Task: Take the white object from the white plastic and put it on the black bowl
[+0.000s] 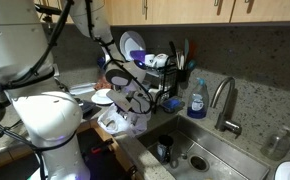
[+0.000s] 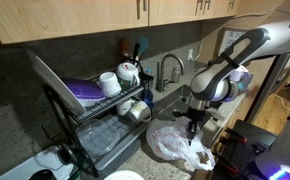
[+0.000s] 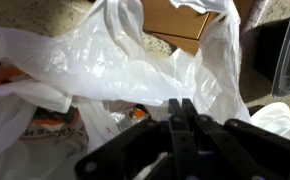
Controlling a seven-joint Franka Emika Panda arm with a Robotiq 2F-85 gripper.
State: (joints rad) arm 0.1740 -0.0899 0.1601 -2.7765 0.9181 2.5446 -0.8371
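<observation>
White plastic bag [image 2: 173, 148] crumpled on surface just beside sink [image 1: 223, 152]. Tool [image 3: 182, 105] low among bag's folds, fingers pressed together, nothing visible between them. White object cannot be made out.

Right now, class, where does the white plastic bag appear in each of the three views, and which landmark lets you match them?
In an exterior view: the white plastic bag lies low, left of centre, under the arm.
In an exterior view: the bag lies low, right of centre.
Wrist view: the bag fills most of the picture.
Shared landmark: the gripper, right at the bag in all three.
</observation>
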